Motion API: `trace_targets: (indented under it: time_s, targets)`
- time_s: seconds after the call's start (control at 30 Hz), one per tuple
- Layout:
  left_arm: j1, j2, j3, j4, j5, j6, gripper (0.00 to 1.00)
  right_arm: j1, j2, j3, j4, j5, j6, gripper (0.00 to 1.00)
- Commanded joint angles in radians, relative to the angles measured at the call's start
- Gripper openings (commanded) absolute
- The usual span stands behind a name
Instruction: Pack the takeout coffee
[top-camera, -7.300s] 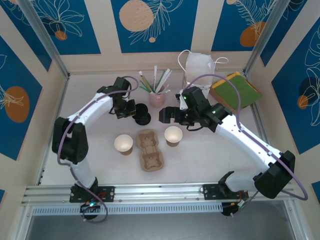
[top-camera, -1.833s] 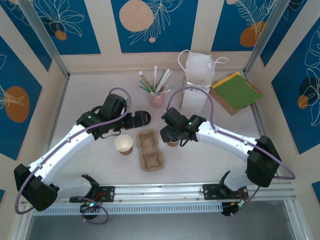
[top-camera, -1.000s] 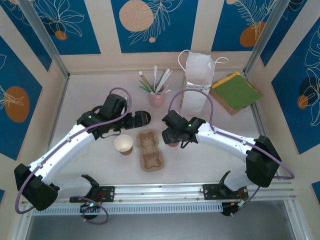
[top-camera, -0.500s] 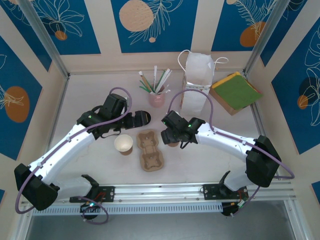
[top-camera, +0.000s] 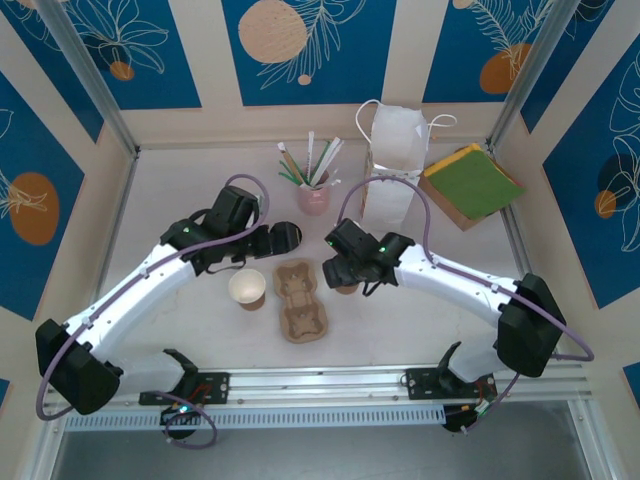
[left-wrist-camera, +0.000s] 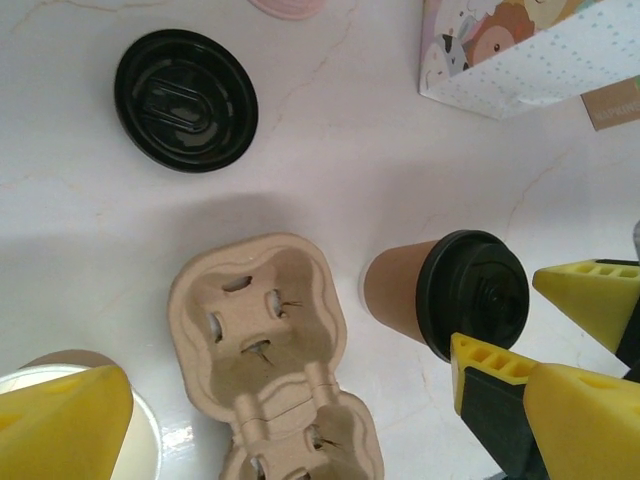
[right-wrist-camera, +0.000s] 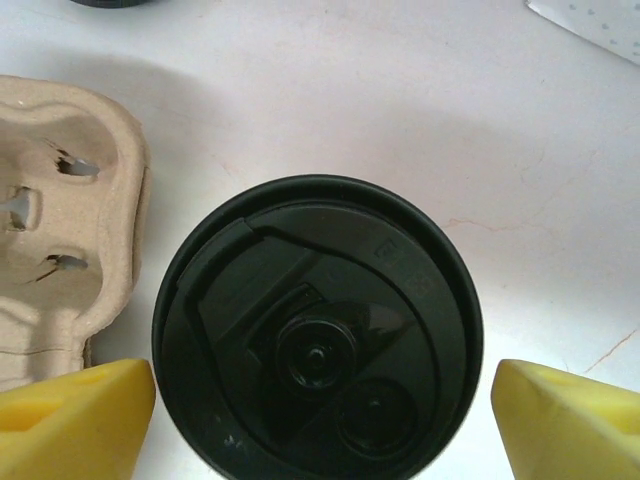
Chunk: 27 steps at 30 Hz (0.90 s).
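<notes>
The takeout coffee (left-wrist-camera: 450, 295), a brown paper cup with a black lid (right-wrist-camera: 318, 335), stands on the table just right of the pulp cup tray (top-camera: 300, 300). My right gripper (right-wrist-camera: 320, 420) hovers straight over it. It is open, with one yellow finger on each side of the lid and a thin gap on the right. In the top view this gripper (top-camera: 341, 270) covers most of the coffee (top-camera: 346, 288). My left gripper (left-wrist-camera: 336, 425) is wide open above the tray (left-wrist-camera: 260, 330) and holds nothing. It sits beside a loose black lid (top-camera: 284, 237).
A lidless cup with a cream inside (top-camera: 247, 287) stands left of the tray. At the back are a pink holder of straws (top-camera: 313, 196), a white paper bag (top-camera: 396, 150) and a green-topped stack (top-camera: 470, 183). The loose lid (left-wrist-camera: 185, 100) lies flat on the table.
Seven seconds ago the right-hand cup had no lid; now a black lid sits on it. Over the last second the right jaws have spread wider. The left arm has shifted slightly.
</notes>
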Motion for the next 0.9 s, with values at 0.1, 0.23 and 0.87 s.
trace_targets:
  time_s: [0.1,0.23,0.87]
  targets:
    - [-0.010,0.046,0.004,0.105,0.099,-0.043,0.94,-0.060,-0.117,0.014,-0.024,-0.108,0.036,0.87]
    - [-0.033,0.111,0.014,0.140,0.135,-0.066,0.81,-0.151,-0.182,-0.039,0.004,-0.267,0.082,0.83]
    - [-0.186,0.445,0.184,0.119,0.187,0.020,0.38,-0.387,-0.192,-0.188,0.084,-0.624,0.183,0.56]
